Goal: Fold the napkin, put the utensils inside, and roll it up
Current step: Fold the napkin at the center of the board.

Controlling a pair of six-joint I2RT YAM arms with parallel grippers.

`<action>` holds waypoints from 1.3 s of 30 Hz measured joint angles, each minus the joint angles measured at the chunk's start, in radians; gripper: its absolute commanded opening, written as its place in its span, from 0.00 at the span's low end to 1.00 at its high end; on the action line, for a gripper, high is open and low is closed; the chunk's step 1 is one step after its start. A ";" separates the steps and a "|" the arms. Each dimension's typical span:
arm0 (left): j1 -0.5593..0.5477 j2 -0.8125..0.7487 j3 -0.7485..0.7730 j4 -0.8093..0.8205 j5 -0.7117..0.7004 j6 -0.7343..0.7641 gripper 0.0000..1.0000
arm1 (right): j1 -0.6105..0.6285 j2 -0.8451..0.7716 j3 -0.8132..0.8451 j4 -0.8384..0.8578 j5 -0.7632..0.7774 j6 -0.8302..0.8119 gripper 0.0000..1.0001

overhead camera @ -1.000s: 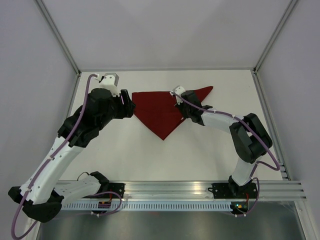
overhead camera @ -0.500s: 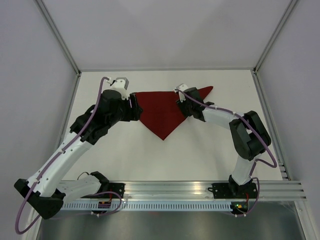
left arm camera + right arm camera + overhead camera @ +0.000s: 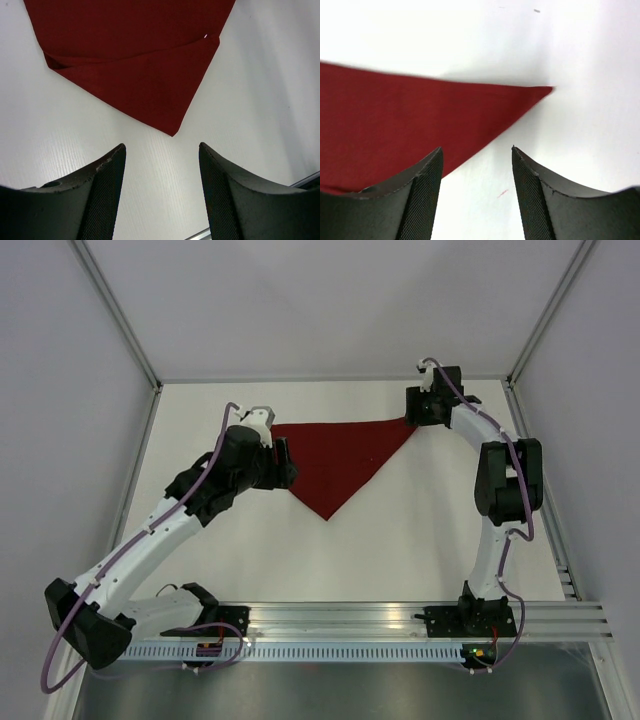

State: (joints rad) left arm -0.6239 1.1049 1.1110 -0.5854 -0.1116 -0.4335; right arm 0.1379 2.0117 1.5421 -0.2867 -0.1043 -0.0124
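Napkin (image 3: 335, 455) cloth is held by neither gripper. The left gripper (image 3: 161, 150) is seen spread wide with nothing between its fingers, poised over bare table just short of the cloth's left corner. The right gripper (image 3: 477, 150) is likewise parted and empty, set above the cloth's sharp right tip, near the far right corner of the table (image 3: 400, 540). The maroon cloth is laid flat as a folded triangle at the far middle of the table, with its long edge away from the arms and its point turned toward them. An overlapping layer is seen near the left corner.
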 measured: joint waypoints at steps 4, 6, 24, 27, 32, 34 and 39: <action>0.000 0.017 -0.040 0.032 0.019 -0.009 0.65 | -0.091 0.113 0.102 -0.052 -0.084 0.073 0.69; 0.000 0.022 -0.055 0.041 0.025 -0.013 0.65 | -0.115 0.161 0.132 -0.071 -0.119 0.109 0.71; 0.000 0.031 -0.109 0.094 0.044 -0.031 0.65 | -0.205 0.315 0.222 0.010 -0.344 0.399 0.53; 0.000 0.031 -0.113 0.095 0.044 -0.035 0.65 | -0.204 0.328 0.222 0.032 -0.364 0.423 0.43; 0.000 0.031 -0.116 0.095 0.045 -0.043 0.65 | -0.203 0.341 0.222 0.052 -0.376 0.450 0.19; 0.000 0.031 -0.117 0.095 0.045 -0.046 0.65 | -0.203 0.343 0.213 0.064 -0.377 0.457 0.14; 0.000 0.031 -0.119 0.095 0.045 -0.049 0.65 | -0.202 0.328 0.172 0.109 -0.377 0.444 0.13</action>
State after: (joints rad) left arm -0.6239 1.1362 0.9916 -0.4908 -0.0669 -0.4824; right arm -0.0643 2.3394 1.7142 -0.1772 -0.4808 0.4313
